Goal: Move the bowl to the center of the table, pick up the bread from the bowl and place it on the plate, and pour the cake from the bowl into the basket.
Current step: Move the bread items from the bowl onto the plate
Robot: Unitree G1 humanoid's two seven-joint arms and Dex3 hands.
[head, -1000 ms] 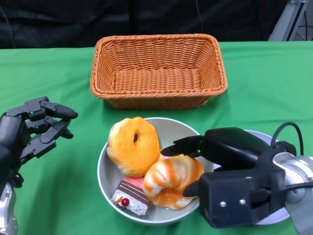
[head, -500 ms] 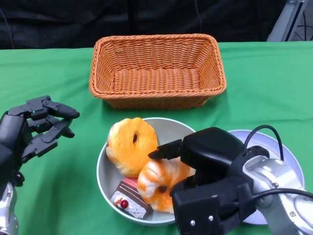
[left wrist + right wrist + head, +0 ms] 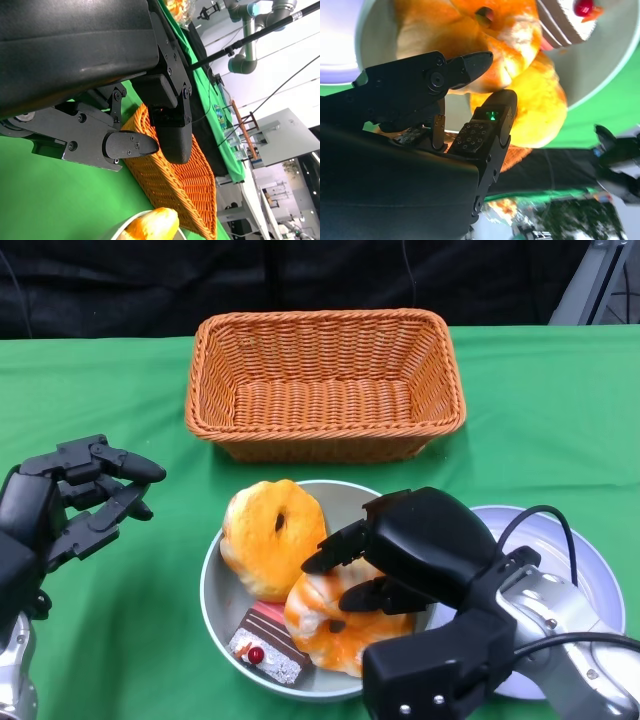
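As seen from the head view, the right hand [image 3: 400, 555] hangs directly over the near bread [image 3: 340, 615] in the grey bowl [image 3: 215, 590], fingers spread either side of the bread but, as far as I can tell, not yet clamped. That ring-shaped bread lies in the near right part of the bowl, beside the other one [image 3: 272, 537] and the cake slice [image 3: 265, 643]. Just right of the bowl sits the plate [image 3: 590, 570], behind it the basket [image 3: 325, 380]. Well off to the side, the left hand [image 3: 60, 505] hovers above the green table [image 3: 540, 410], fingers apart, holding nothing.

From the right wrist view, two fingers [image 3: 470, 62] straddle the bread [image 3: 520, 45], tips near its crust; contact is unclear.

From the left wrist view, the left hand's fingers [image 3: 130, 145] grasp nothing, with the basket [image 3: 185, 185] beyond.
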